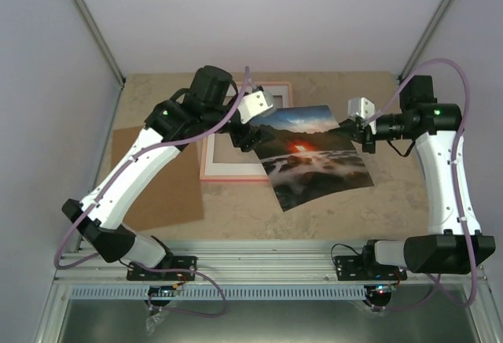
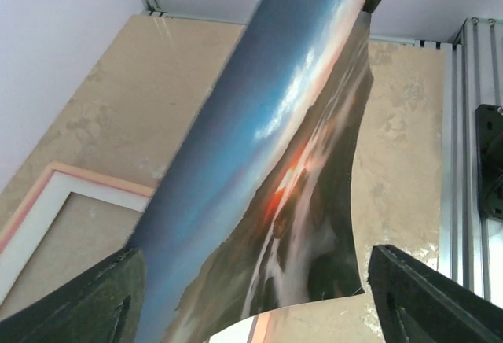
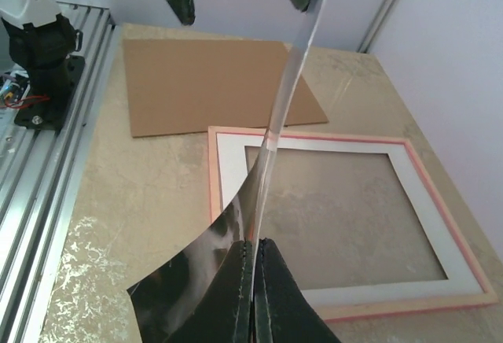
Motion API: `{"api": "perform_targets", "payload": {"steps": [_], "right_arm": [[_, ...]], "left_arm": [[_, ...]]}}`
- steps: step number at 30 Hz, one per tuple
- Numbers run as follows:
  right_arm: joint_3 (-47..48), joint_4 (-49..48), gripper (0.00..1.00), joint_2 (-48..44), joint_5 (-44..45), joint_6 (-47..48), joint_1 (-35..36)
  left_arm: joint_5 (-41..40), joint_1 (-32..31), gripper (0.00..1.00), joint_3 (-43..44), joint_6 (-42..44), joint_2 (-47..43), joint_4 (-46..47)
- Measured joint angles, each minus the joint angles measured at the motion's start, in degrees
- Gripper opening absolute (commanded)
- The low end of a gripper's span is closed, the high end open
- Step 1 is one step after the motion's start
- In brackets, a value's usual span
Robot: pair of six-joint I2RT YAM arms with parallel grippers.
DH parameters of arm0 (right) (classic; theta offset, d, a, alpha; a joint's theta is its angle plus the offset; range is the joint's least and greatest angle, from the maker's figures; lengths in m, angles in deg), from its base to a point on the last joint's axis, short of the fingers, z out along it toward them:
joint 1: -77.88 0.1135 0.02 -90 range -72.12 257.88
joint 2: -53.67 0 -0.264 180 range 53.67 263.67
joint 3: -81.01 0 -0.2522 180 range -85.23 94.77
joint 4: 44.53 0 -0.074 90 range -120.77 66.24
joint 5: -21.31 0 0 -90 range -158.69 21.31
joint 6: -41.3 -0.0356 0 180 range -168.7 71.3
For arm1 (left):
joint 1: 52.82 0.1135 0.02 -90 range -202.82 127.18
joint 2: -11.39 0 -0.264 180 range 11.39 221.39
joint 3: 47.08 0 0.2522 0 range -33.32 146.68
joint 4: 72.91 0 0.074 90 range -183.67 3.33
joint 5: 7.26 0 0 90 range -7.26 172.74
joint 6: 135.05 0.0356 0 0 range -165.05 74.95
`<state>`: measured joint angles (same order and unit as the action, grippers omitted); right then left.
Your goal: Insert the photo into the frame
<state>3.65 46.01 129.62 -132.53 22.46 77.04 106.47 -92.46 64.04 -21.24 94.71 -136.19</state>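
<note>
The right gripper (image 3: 253, 252) is clamped shut on the edge of the photo (image 1: 314, 154) farthest from the frame (image 1: 233, 176). The photo hangs curled in the air over the frame's right side. The left gripper (image 2: 253, 252) stands wide, with both fingers on the same side of the photo's frame-side edge; contact cannot be told.

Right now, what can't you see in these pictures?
- Top view: the left arm covers part of the thin pink rectangular frame, and the glossy sunset photo covers its right side.
- Left wrist view: the photo fills the middle, so whether the open left claw touches it is unclear.
- Right wrist view: the photo is edge-on in the shut right claw, hiding its picture.
- Top view: the left arm covers part of the flat brown board.
</note>
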Motion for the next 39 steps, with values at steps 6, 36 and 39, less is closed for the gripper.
{"api": "perform_targets", "payload": {"steps": [6, 36, 39], "right_arm": [[-0.3, -0.2, 0.01, -0.6, -0.3, -0.4, 0.6], [-20.2, -35.5, 0.98, -6.3, 3.5, -36.2, 1.9], [-22.4, -42.4, 0.98, -7.4, 4.8, -43.8, -1.2]], "left_arm": [[-2.9, 0.0, 0.80, 7.9, 3.8, 0.0, -5.8], [-19.2, 10.6, 0.00, 18.4, 8.9, 10.6, -4.9], [-25.0, 16.6, 0.00, 32.9, 9.9, 21.6, 0.8]]}}
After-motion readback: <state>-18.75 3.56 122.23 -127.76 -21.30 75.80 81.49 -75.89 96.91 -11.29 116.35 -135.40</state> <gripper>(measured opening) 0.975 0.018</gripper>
